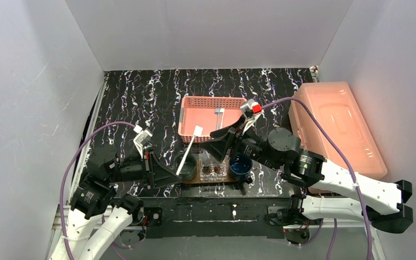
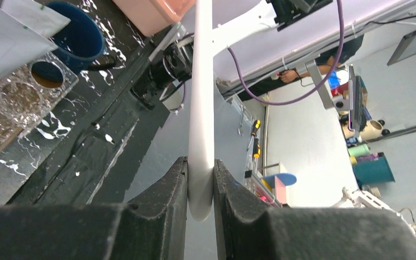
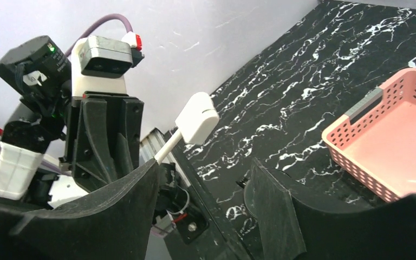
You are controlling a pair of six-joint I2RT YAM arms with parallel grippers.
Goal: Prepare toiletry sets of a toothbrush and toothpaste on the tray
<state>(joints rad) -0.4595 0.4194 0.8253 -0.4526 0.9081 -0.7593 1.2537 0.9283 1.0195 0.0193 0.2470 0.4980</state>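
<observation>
My left gripper [image 1: 169, 174] is shut on the bottom end of a white toothbrush [image 1: 188, 151], which slants up over a dark cup [image 1: 187, 165], head uppermost. In the left wrist view the handle [image 2: 201, 103] is pinched between both fingers. The dark brown tray [image 1: 211, 180] carries the dark cup, a clear glass [image 1: 211, 162] and a blue cup [image 1: 241, 166]. My right gripper [image 1: 220, 142] is open and empty above the glass; its view shows the toothbrush head [image 3: 197, 116] ahead of the open jaws. Two more toothbrushes lie in the pink basket [image 1: 195, 130].
The pink perforated basket stands just behind the tray and also shows in the right wrist view [image 3: 395, 157]. A large translucent pink lidded box [image 1: 336, 130] sits at the right. White walls close in the black marbled table [image 1: 141, 97] on three sides.
</observation>
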